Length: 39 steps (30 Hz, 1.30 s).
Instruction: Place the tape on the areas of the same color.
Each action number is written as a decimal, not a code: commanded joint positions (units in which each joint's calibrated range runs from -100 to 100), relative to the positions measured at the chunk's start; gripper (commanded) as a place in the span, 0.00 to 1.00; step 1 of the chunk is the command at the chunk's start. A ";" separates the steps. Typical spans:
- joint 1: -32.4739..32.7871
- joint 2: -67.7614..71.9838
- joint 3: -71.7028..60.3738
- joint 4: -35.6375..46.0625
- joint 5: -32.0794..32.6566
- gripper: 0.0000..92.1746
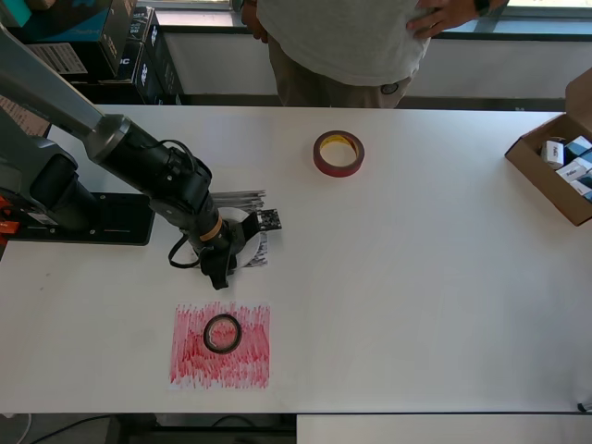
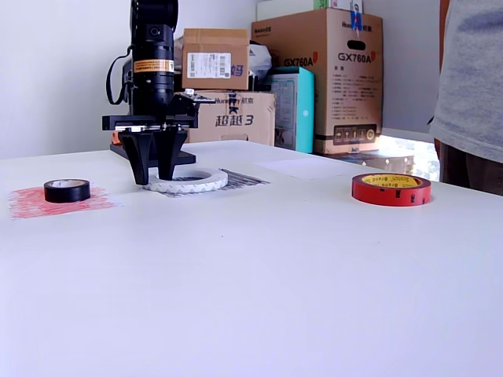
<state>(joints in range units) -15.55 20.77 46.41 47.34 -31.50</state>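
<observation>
- Pincer (image 2: 154,179) points down over the white roll's (image 2: 196,181) rim; whether it grips, I cannot tell.
- White roll lies on black patch (image 2: 240,180).
- Black roll (image 1: 222,333) sits on red patch (image 1: 190,356).
- Red roll (image 1: 338,153) lies on bare tabletop (image 1: 416,277), well apart.

1. The tall brown cardboard box (image 2: 330,71) at the back of the exterior view carries "GX760A" twice: once on its shaded left face and once on its sunlit right face, under a small black logo I cannot read.
2. Left of that tall box, the low brown cardboard box (image 2: 240,118) bears two dark Chinese characters, "超越", followed by the digit "3".
3. Stacked on the low box, the smaller brown cardboard box (image 2: 214,57) has a white shipping label with a barcode; its print is too small to read.
4. The red tape roll (image 2: 391,189) has dark lettering on its yellow inner core, illegible.
</observation>
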 commanded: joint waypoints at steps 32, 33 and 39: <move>0.48 -8.04 -1.12 -0.29 0.48 0.00; 0.33 -8.89 -0.93 -0.29 0.48 0.00; -0.15 -11.88 -0.84 -0.29 0.40 0.02</move>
<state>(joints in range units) -15.61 9.98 46.02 47.37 -30.96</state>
